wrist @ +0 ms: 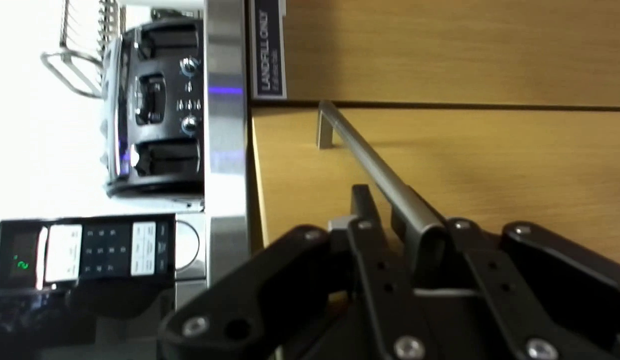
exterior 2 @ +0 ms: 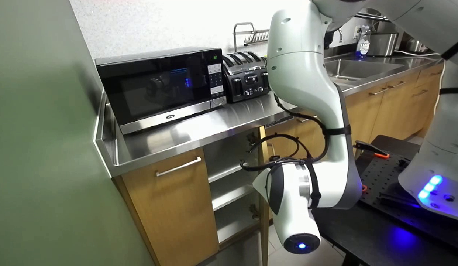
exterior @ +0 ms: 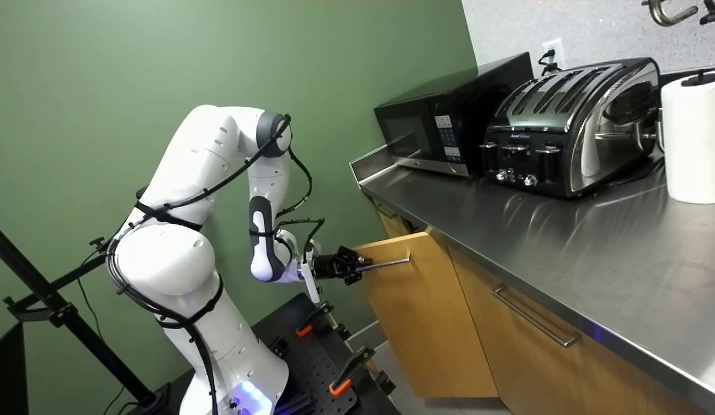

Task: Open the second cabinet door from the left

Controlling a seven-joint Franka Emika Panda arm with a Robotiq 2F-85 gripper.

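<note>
Cabinet door [exterior: 427,320] open, just beyond end effector [exterior: 363,269].

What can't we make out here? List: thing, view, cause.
Second cabinet door, front: in an exterior view, nearly edge-on, partly behind the arm.
Gripper contact with the handle: wrist view, lost among dark gripper parts.
Label, fine print: wrist view, too small and blurred.
Paper towel roll: in an exterior view, cut by the right edge.

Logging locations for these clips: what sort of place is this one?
A kitchen, possibly a shared one such as an office break room. A black microwave and a metal sink point to a kitchen; the "LANDFILL ONLY" label hints at shared use, though that part is a guess.
</note>
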